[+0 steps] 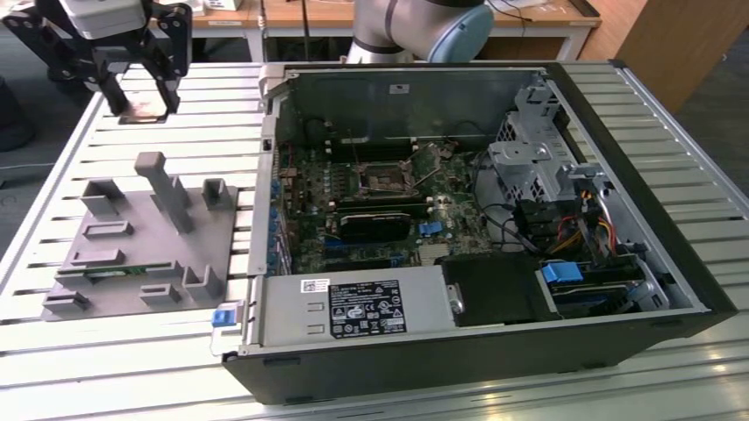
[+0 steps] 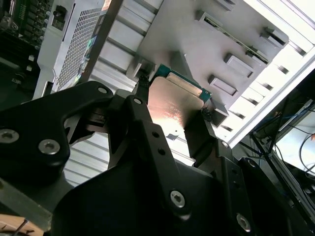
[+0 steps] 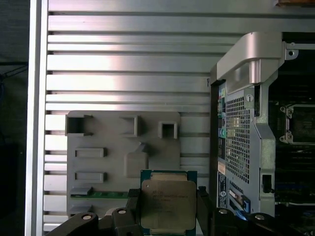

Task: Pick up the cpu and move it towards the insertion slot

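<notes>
black claw (image 3: 167,209) clamps the flat square cpu (image 3: 167,204) by two edges, its brushed silver lid up, above the grey moulded holder tray (image 3: 108,147) on the ribbed aluminium desk (image 3: 128,64), well apart from the metal-framed insertion slot (image 1: 387,175).

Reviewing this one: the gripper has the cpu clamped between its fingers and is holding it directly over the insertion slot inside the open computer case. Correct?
Not quite. The gripper does hold the cpu, but over the grey fixture tray on the slatted table, outside the computer case. The exterior view shows the insertion slot well off toward its right.
</notes>
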Robot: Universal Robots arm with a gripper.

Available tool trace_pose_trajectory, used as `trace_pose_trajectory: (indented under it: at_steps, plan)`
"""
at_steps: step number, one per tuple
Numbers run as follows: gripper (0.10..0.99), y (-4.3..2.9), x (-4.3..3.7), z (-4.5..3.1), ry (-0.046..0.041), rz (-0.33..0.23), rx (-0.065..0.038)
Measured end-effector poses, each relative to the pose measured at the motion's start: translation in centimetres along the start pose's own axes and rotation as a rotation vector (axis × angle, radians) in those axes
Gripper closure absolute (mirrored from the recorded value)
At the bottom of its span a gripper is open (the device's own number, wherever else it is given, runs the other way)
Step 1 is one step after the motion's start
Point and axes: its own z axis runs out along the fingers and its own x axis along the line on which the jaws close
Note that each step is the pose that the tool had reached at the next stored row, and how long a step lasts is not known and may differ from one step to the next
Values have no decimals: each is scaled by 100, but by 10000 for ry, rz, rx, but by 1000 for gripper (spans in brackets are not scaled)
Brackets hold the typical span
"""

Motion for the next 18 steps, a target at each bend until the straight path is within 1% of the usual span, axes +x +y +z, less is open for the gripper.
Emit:
trace_pose_trajectory:
  at_steps: [10, 18]
  plan:
    - [545, 0, -63, 0, 0, 0, 0]
    - [545, 0, -143, -1, 0, 0, 0]
